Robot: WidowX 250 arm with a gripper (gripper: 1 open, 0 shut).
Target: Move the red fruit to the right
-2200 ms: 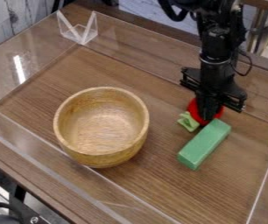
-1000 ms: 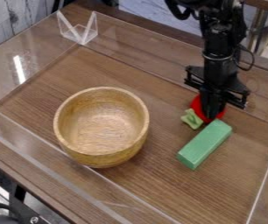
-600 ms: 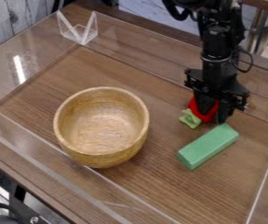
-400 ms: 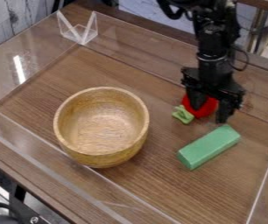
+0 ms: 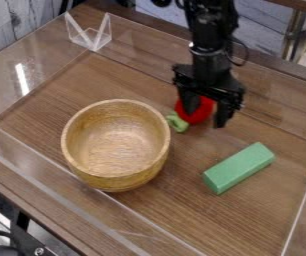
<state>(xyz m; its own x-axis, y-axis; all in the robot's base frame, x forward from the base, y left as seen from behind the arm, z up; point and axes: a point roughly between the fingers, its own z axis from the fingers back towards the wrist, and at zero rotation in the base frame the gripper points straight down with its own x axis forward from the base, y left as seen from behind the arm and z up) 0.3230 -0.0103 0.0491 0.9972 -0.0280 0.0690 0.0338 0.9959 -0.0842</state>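
The red fruit [image 5: 195, 108] lies on the wooden table, just right of the bowl, with its green leafy end [image 5: 179, 124] pointing toward the front left. My gripper [image 5: 205, 112] points straight down over it, at table height. Its jaws are open and the fingers stand on either side of the fruit. The fingers hide part of the fruit, so I cannot tell whether they touch it.
A wooden bowl [image 5: 116, 104] stands left of the fruit, very close to the leafy end. A green rectangular block [image 5: 239, 166] lies to the front right. Clear plastic walls ring the table, and a clear stand [image 5: 86, 33] sits at the back left.
The gripper moved left toward the bowl and the red fruit went with it. The jaws stayed open about as wide as before. The green block turned slightly.
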